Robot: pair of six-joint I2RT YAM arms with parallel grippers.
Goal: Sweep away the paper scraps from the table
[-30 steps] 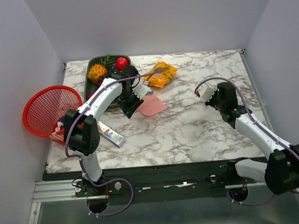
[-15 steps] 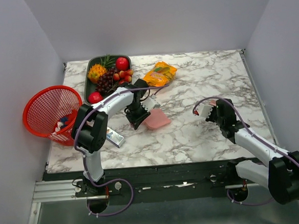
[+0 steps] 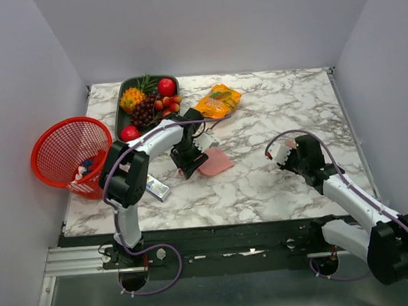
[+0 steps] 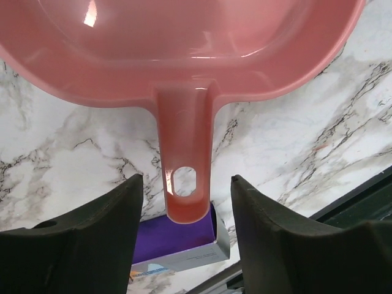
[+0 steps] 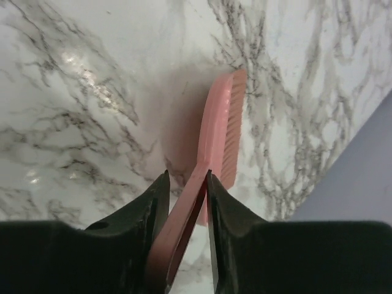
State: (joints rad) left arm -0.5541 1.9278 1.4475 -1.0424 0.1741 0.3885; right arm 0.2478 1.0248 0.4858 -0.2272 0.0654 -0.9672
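- Top view: one dustpan (image 3: 216,162) lies flat mid-table (image 3: 271,106), its mouth facing the right arm, probably so that the sweep can run into it.
- The left gripper (image 3: 191,162) sits at the dustpan's handle end. The right gripper (image 3: 282,151) is at one brush (image 3: 287,144) low over the marble, well apart from the dustpan.
- One red basket (image 3: 71,152) stands off the left edge with a few coloured scraps (image 3: 85,167) inside, too small to count. I see none on the table.
- Also on the table are one fruit tray (image 3: 122,103), one orange bag (image 3: 218,101) and one box (image 3: 153,188).
- Left wrist: the jaws are spread either side of the handle with a gap on each side, so they grip nothing. The handle tip shows in front of the purple box.
- Right wrist: the jaws are opening around the brush's thin handle, and the bristle head points away, angled toward the marble.
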